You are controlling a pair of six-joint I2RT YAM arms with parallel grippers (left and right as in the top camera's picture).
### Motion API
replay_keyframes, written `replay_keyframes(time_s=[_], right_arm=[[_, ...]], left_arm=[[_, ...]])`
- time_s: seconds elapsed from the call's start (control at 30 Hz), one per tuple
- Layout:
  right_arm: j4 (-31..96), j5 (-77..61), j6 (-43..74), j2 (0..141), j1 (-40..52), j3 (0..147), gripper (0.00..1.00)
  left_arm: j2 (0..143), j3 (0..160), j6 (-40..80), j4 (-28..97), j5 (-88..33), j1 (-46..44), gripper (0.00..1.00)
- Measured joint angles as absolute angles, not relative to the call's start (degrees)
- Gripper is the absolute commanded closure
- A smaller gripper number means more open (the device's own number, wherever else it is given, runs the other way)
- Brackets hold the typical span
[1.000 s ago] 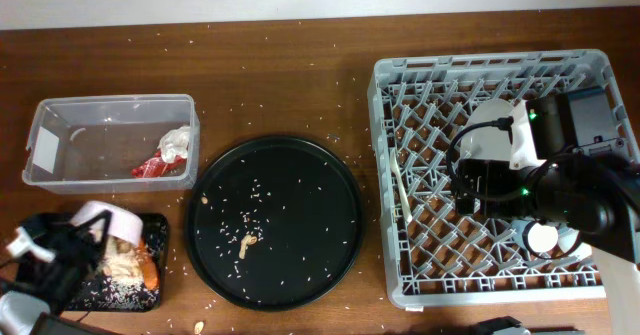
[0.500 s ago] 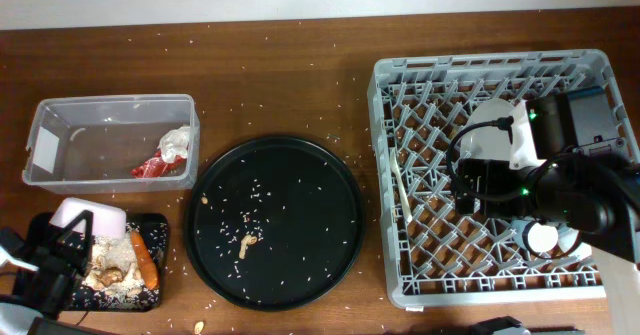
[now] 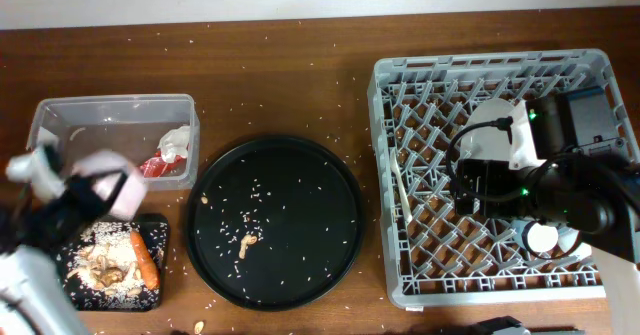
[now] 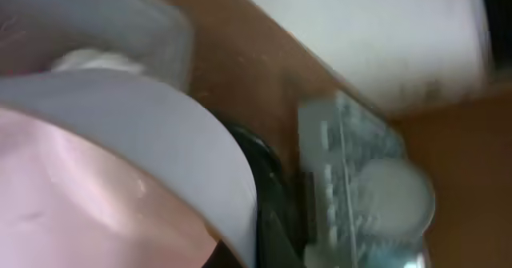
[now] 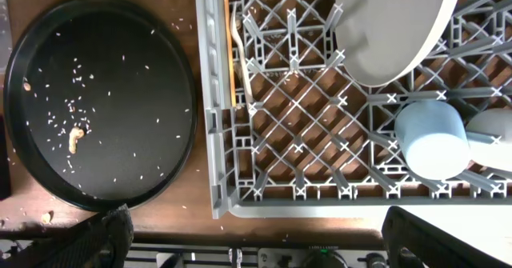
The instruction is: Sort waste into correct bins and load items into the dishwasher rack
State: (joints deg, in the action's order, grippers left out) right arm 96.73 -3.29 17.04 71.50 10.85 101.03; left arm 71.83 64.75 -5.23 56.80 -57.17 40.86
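Overhead, the left gripper [image 3: 85, 187], clamped on the bowl [image 3: 108, 170], has raised it off the small tray [image 3: 160, 233] in the last second. It now holds the bowl tilted between that tray and the tub [image 3: 110, 100]. Scraps [image 3: 105, 265] and carrot [image 3: 146, 258] lie in the tray, so the dumping looks done and the rack [image 3: 385, 175] is probably next. The bowl is pale, smooth and motion-blurred. The right gripper [image 5: 272, 240] hangs spread and empty over the rack.

The white bowl [image 3: 108, 175] is hanging tilted at nine o'clock, between tub [image 3: 100, 140] and tray [image 3: 157, 231] holding carrot [image 3: 146, 258] and scraps [image 3: 100, 267].
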Motion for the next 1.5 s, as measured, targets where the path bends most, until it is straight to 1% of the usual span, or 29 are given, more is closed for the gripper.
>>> replay_keyframes(time_s=[0.1,0.13,0.17,0.27,0.33,0.4,0.43,0.53,0.6,0.7,0.73,0.77,0.8,0.83,0.87,0.9,0.93,0.97,1.0,1.2,1.33,1.5], right_arm=[[96.0,-3.4,20.1,71.5,10.9,101.0,0.01],[95.5,-3.4,21.4,71.5,10.9,101.0,0.01],[95.3,-3.4,22.5,71.6,10.8,101.0,0.01],[94.7,-3.8,24.6,71.6,10.8,101.0,0.01],[94.9,-4.0,25.3,71.6,10.8,101.0,0.01],[95.7,-4.0,25.5,71.6,10.8,101.0,0.01],[95.5,-4.0,25.6,71.6,10.8,101.0,0.01],[95.9,-4.1,25.6,71.6,10.8,101.0,0.01],[96.0,-4.2,25.7,71.6,10.8,101.0,0.01],[96.1,-4.2,25.8,71.6,10.8,101.0,0.01],[96.3,-4.2,25.7,71.6,10.8,101.0,0.01],[96.7,-4.2,25.8,71.6,10.8,101.0,0.01],[96.8,-4.2,25.8,71.6,10.8,101.0,0.01],[96.9,-4.2,25.8,71.6,10.8,101.0,0.01],[97.0,-4.2,25.7,71.6,10.8,101.0,0.01],[97.0,-4.2,25.7,71.6,10.8,101.0,0.01],[97.0,-4.2,25.8,71.6,10.8,101.0,0.01],[97.0,-4.2,25.8,71.6,10.8,101.0,0.01],[97.0,-4.2,25.7,71.6,10.8,101.0,0.01],[97.0,-4.2,25.7,71.6,10.8,101.0,0.01],[97.0,-4.2,25.7,71.6,10.8,101.0,0.01],[97.0,-4.2,25.8,71.6,10.8,101.0,0.01]], left_arm=[[71.1,69.6,-1.4,47.3,-55.6,19.4,1.00],[71.2,69.8,0.3,45.4,-55.4,15.4,1.00],[72.1,69.5,2.9,36.9,-54.3,8.8,1.00],[79.1,70.0,11.3,18.6,-54.2,-7.9,1.00],[84.6,70.0,16.6,8.1,-54.1,-14.4,1.00],[92.5,70.1,24.1,-8.3,-54.5,-21.0,1.00],[96.1,69.8,27.6,-14.1,-55.2,-23.9,1.00],[106.1,69.7,40.0,-35.3,-56.3,-30.6,1.00],[111.7,69.6,47.5,-44.1,-56.9,-33.6,1.00],[118.3,69.6,56.9,-53.1,-57.1,-35.3,1.00],[120.3,69.6,60.0,-55.7,-57.1,-35.6,0.98],[121.9,69.6,63.4,-57.1,-57.2,-35.7,0.91],[122.3,69.6,64.8,-57.3,-57.2,-35.7,0.80],[122.4,69.6,65.8,-57.3,-57.2,-35.7,0.79],[122.4,69.6,66.2,-57.5,-57.2,-35.6,0.75],[122.4,69.6,67.2,-57.9,-57.2,-35.6,0.64],[122.4,69.6,67.6,-57.7,-57.2,-35.4,0.49],[122.4,69.6,67.7,-57.8,-57.4,-35.3,0.29],[122.4,69.6,68.4,-57.8,-58.0,-35.0,0.01],[122.4,69.6,69.2,-56.9,-63.3,-31.2,0.01],[122.4,69.6,70.4,-54.4,-70.2,-26.0,0.01],[121.2,69.7,71.6,-52.8,-74.7,-20.5,0.01]])
